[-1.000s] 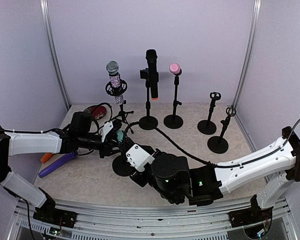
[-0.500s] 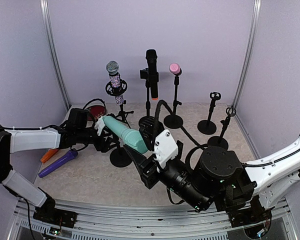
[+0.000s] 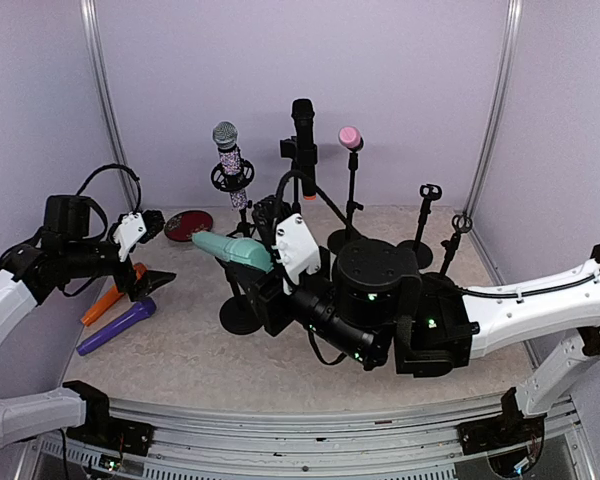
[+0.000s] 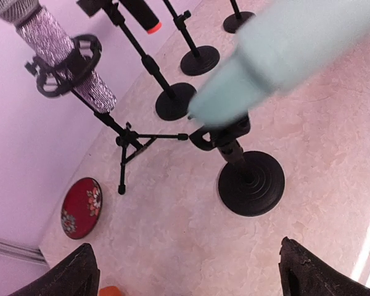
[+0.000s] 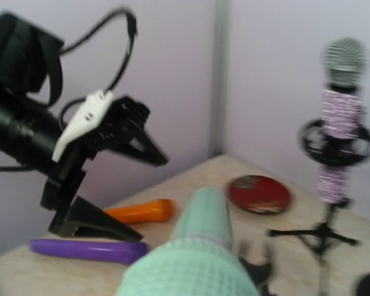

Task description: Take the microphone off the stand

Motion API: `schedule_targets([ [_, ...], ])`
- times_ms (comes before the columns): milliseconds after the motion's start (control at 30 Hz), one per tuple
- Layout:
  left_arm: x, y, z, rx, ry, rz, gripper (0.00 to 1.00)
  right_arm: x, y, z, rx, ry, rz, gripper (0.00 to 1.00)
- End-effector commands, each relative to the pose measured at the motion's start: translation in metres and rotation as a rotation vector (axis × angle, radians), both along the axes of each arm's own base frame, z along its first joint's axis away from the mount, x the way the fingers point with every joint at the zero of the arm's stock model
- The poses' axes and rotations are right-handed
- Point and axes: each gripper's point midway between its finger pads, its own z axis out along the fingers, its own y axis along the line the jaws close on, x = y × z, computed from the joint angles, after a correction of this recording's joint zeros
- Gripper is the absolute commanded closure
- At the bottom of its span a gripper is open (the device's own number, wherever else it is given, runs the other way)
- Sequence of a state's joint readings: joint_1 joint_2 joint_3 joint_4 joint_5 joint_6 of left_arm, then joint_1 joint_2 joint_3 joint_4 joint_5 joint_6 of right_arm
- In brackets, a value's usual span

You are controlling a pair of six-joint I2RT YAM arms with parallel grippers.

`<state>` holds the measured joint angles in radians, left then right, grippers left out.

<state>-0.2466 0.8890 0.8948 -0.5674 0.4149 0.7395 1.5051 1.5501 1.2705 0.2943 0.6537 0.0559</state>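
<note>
Clamped in right gripper point(image 3: 266, 268), microphone point(image 3: 225, 249) hangs apparently clear of stand point(image 3: 240, 320) clip. Aside, left gripper point(image 3: 152, 252) gapes wide, empty. Removal looks done; only setting down left.

Robot test booth, plain lilac walls point(image 3: 400, 80), aluminium corner posts point(image 3: 108, 100)

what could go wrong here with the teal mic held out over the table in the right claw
1. The teal microphone juts far out of the right claw, so it may twist or slip in the grip.
2. It is held above the clip of the stand; a low sweep could snag it and tip the stand.
3. The sparkly microphone on its tripod is just behind, so a swing back could knock it.
</note>
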Motion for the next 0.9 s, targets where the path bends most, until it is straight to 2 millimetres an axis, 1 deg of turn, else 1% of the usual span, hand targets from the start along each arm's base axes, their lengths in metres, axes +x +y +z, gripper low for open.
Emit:
schedule_targets([
  [0,-0.04,-0.003,0.033,0.075,-0.085,-0.139,0.02,-0.009,0.04,0.004,0.032,0.066,0.177,1.0],
  [100,-0.051,-0.013,0.055,0.067,-0.157,-0.184,0.07,-0.008,0.063,0.006,0.037,0.077,0.239,1.0],
  [167,-0.059,-0.018,0.062,0.069,-0.195,-0.211,0.1,-0.008,0.077,0.007,0.033,0.073,0.263,1.0],
  [200,-0.063,-0.02,0.063,0.074,-0.207,-0.228,0.12,-0.007,0.084,0.004,0.023,0.071,0.272,1.0],
  [333,-0.077,-0.027,0.053,0.104,-0.2,-0.292,0.31,-0.004,0.102,0.006,0.018,0.058,0.303,1.0],
  [433,-0.082,-0.029,0.043,0.137,-0.18,-0.324,0.37,0.001,0.11,0.008,0.026,0.058,0.316,1.0],
  [533,-0.078,-0.027,0.04,0.158,-0.194,-0.308,0.46,0.005,0.115,0.007,0.042,0.071,0.331,1.0],
  [633,-0.074,-0.026,0.038,0.17,-0.218,-0.298,0.6,0.004,0.119,0.007,0.062,0.087,0.354,1.0],
  [667,-0.072,-0.025,0.038,0.169,-0.225,-0.291,0.66,0.004,0.12,0.006,0.064,0.091,0.362,0.98],
  [700,-0.07,-0.025,0.038,0.169,-0.228,-0.281,0.72,0.004,0.12,0.005,0.062,0.097,0.37,0.89],
  [733,-0.069,-0.024,0.037,0.167,-0.229,-0.271,0.76,0.004,0.12,0.004,0.06,0.102,0.373,0.74],
  [767,-0.067,-0.024,0.037,0.167,-0.228,-0.261,0.78,0.006,0.118,0.003,0.054,0.107,0.37,0.59],
  [800,-0.066,-0.023,0.036,0.168,-0.225,-0.252,0.79,0.009,0.114,0.0,0.046,0.114,0.364,0.47],
  [833,-0.065,-0.022,0.035,0.167,-0.217,-0.245,0.79,0.013,0.11,-0.004,0.038,0.121,0.354,0.37],
  [867,-0.064,-0.022,0.034,0.164,-0.207,-0.235,0.79,0.017,0.103,-0.004,0.041,0.125,0.341,0.3],
])
